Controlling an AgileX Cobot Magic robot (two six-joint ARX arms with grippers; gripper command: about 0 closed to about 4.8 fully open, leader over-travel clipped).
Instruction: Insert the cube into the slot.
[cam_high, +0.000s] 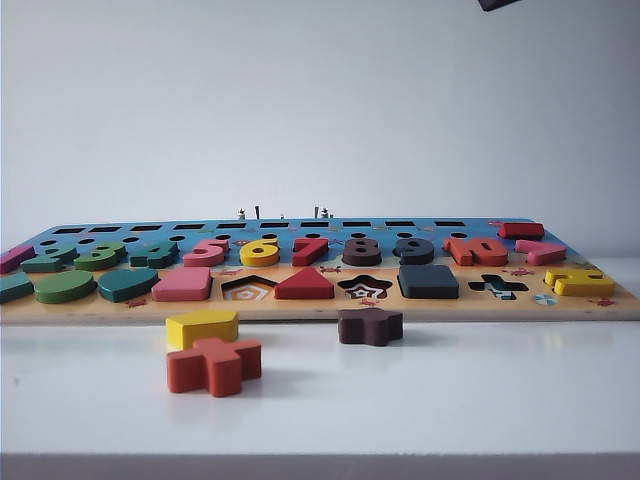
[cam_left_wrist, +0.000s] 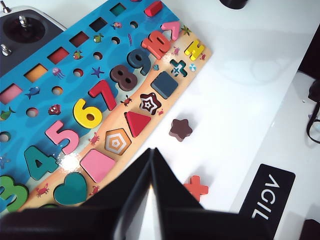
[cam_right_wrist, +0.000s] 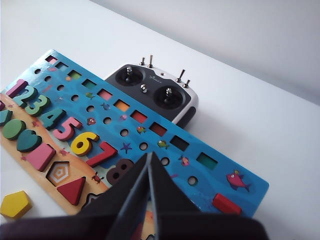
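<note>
- The left gripper (cam_left_wrist: 151, 152) has its two dark fingers pressed together to a point, holding nothing, above the near edge of the puzzle board (cam_left_wrist: 30, 50), over the white table (cam_left_wrist: 250, 100).
- The right gripper (cam_right_wrist: 149, 157) is likewise closed tip to tip and empty, above the board's row of numbers near the brown 8 (cam_right_wrist: 119, 171).
- The cube (cam_high: 428, 281) sits seated in the slot, filling the square recess so its floor is hidden; in the left wrist view the cube (cam_left_wrist: 164, 84) lies between the star-shaped recess (cam_left_wrist: 149, 103) and the cross-shaped recess (cam_left_wrist: 178, 68).
- In front of the board's near edge, three loose pieces lie on the table: the yellow pentagon piece (cam_high: 201, 327), the orange cross piece (cam_high: 214, 364) just before it, and the dark brown star piece (cam_high: 370, 325) well apart to the right.
- A grey remote controller (cam_right_wrist: 155, 95) rests against the board's far edge.
- Bare table runs along the front and past the board's right end.
</note>
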